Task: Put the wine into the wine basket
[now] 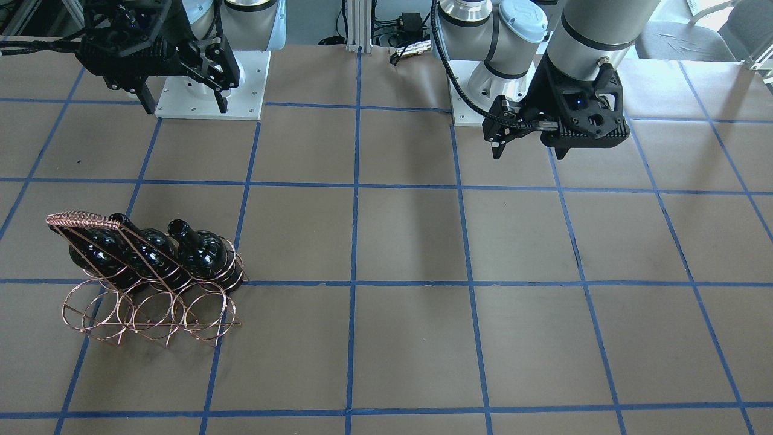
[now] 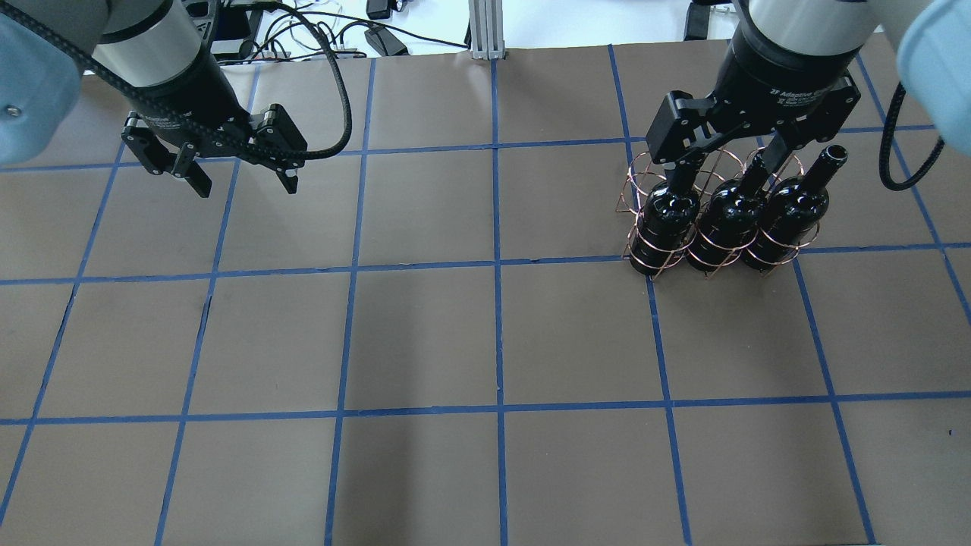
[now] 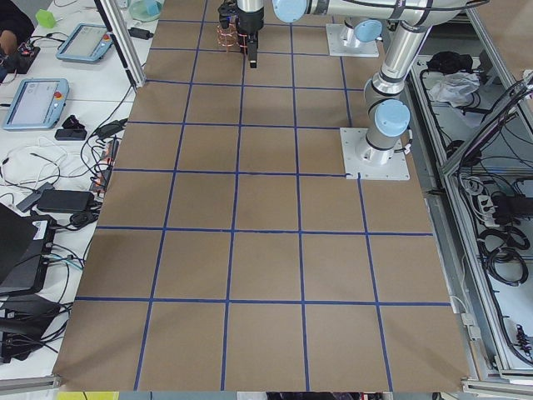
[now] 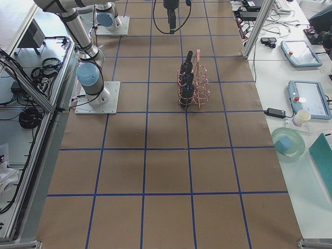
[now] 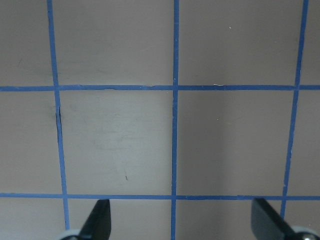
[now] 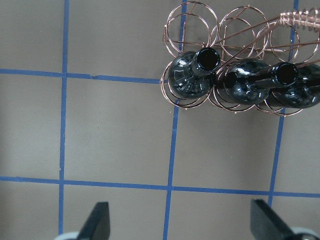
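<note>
Silver-grey arms [image 2: 796, 23] carry pale-blue joint caps [image 1: 522, 24], black jaws, black cables [image 2: 347, 125].

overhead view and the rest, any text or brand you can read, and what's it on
"2F Adaptive G": white print on the black body of the right tool, seen in the overhead view. The end is cut off, and a smaller line under it is too small to read.
wine bottles and wine basket: no label or print shows.
teach pendants beside the table: the screens are too small to read.

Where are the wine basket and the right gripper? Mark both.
wine basket [image 1: 78, 219], exterior front-facing view, on its wrapped handle.
right gripper [image 1: 185, 110], exterior front-facing view, midway between its open fingertips.
</note>
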Motion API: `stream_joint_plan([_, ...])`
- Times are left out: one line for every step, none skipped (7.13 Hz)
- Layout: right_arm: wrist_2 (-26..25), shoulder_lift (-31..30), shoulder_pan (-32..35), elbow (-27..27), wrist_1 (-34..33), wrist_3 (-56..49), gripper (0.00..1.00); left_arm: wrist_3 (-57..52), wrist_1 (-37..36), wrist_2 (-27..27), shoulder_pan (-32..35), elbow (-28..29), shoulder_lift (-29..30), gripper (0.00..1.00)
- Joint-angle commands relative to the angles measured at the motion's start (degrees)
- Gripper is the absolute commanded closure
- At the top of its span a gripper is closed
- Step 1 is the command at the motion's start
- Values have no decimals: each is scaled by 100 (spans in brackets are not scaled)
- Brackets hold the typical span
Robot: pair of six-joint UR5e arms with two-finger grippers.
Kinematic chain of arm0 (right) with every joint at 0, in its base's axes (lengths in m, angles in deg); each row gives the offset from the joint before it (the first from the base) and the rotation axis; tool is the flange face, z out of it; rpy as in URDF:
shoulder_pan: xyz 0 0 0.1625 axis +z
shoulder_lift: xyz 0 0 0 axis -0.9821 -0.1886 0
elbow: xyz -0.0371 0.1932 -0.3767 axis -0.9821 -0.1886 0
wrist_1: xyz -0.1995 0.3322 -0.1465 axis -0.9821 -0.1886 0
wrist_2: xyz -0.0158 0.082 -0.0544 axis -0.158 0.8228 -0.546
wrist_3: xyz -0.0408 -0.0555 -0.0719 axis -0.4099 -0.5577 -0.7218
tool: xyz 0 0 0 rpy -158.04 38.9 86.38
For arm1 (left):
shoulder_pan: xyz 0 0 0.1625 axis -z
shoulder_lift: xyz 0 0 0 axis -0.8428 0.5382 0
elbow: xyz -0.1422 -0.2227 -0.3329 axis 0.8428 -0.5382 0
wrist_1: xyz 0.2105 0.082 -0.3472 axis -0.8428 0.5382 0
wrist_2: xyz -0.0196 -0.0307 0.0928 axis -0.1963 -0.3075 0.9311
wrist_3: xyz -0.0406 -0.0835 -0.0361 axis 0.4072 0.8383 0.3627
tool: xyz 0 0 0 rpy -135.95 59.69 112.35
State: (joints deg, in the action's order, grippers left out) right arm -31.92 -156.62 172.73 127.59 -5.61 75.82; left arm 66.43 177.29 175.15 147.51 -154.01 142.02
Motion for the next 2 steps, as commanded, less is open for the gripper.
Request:
stream_joint_plan([8,-2,-8,0,51,-3,0,-17,-10,-3,2,-48,-10,0])
stream_joint_plan([8,6,-26,0,52,-12,0,-26,-18,-3,-7,-56,-10,0])
